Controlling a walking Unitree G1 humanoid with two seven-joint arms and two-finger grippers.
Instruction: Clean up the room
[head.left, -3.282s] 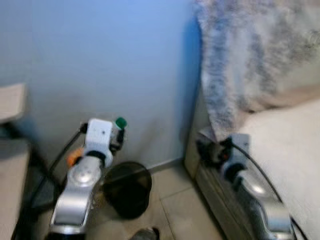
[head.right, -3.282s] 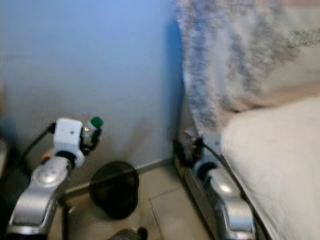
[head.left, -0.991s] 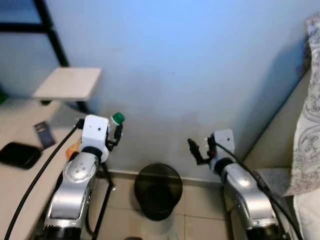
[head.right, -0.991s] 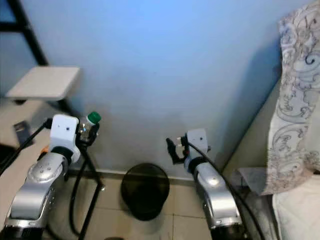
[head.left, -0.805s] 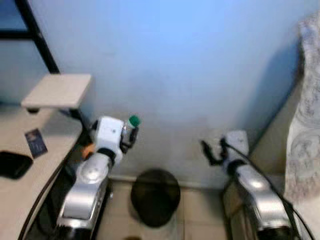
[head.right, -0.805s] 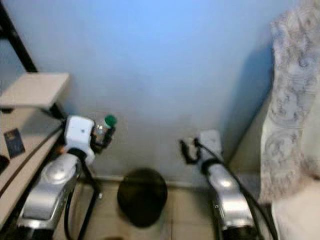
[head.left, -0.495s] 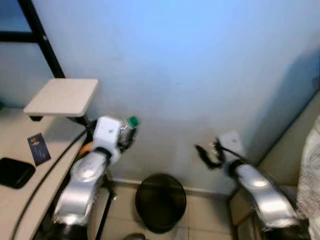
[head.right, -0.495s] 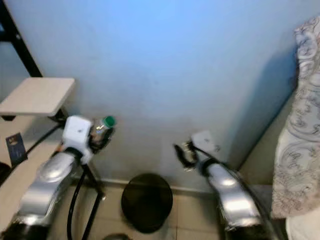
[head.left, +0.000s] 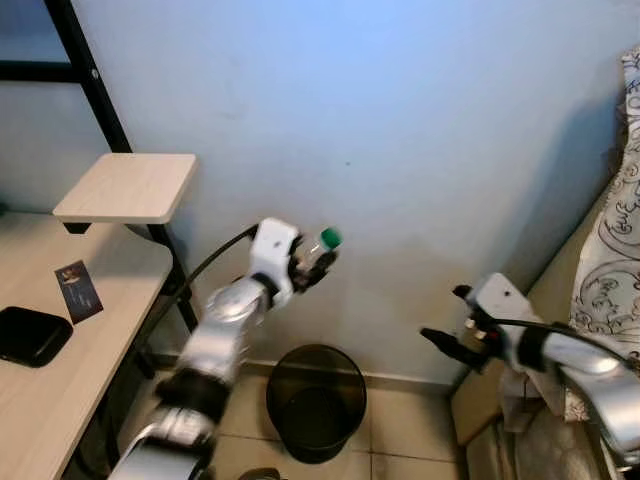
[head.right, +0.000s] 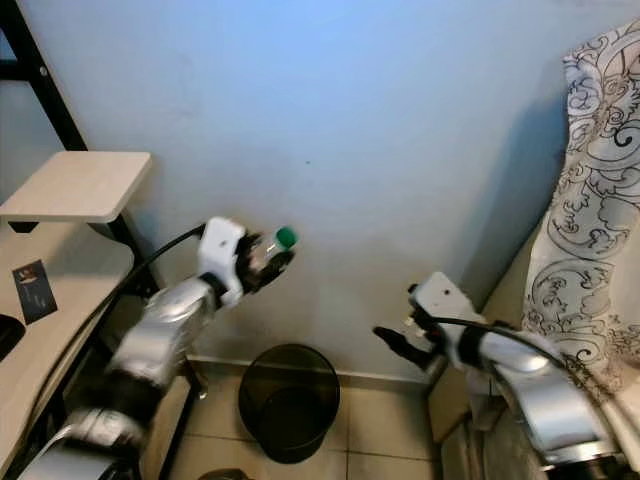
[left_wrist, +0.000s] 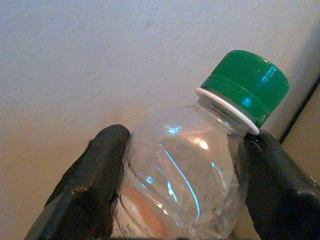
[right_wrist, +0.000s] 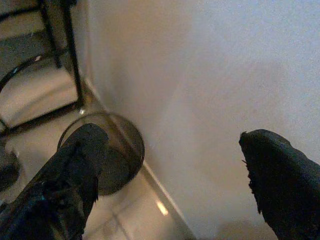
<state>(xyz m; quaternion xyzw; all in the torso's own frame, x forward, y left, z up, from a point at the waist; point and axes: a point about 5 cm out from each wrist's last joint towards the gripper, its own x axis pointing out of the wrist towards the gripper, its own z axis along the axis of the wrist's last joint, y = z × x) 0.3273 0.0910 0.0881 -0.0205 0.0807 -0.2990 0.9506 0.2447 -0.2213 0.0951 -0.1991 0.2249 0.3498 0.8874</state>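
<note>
The left gripper (head.left: 313, 262) clamps a clear bottle (left_wrist: 185, 175) with a green cap (left_wrist: 246, 84) between both fingers (left_wrist: 92, 185), held out toward the blue wall (head.left: 400, 120). A black bin (head.left: 315, 400) stands on the floor directly below it. The right gripper (head.right: 392, 343), fingers spread wide and empty, hangs beside the bin at the wall.

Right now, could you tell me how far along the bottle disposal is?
Done: the left gripper has the green-capped bottle clamped between its fingers. In hand: it is raised above the black bin by the wall. Left: release it into the bin. The right gripper is open.
</note>
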